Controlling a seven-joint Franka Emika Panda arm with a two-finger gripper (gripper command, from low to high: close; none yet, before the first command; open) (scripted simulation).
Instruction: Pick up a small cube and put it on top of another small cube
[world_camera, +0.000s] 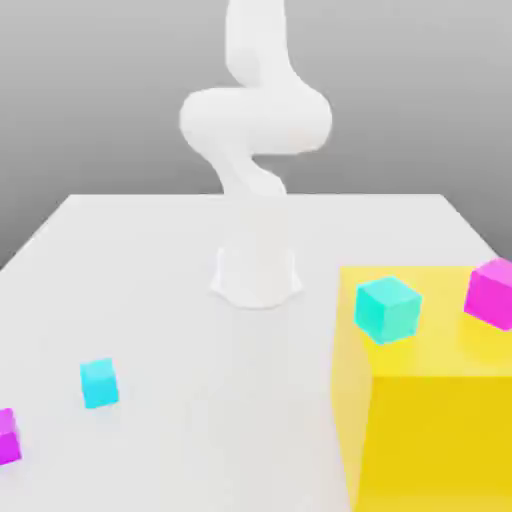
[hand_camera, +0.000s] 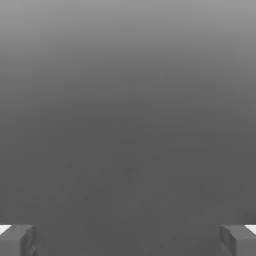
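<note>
Nothing of the task is done yet. The cyan cube (world_camera: 99, 382) sits alone on the white tabletop (world_camera: 150, 260) at the lower left of the exterior view, untouched and with nothing stacked on it. The arm (world_camera: 255, 120) rises at the upper centre of that frame, well apart from every cube. In the hand view the end effector (hand_camera: 128, 240) stands wide, its 2 fingertips (hand_camera: 17, 240) at the frame's lower corners with nothing between them.

All steps are left: reach the cyan cube, grip it, lift it, and set it on another small cube.

A magenta cube (world_camera: 6, 436) lies at the lower left edge, near the cyan one but not touching it, and looks like the closest base for stacking. At the lower right a big yellow block (world_camera: 430, 400) carries a turquoise cube (world_camera: 387, 308) and a 2nd magenta cube (world_camera: 492, 292), set apart from each other. Nothing blocks the way down to the cyan cube; the near magenta cube leaves room for the fingers, I judge.
</note>
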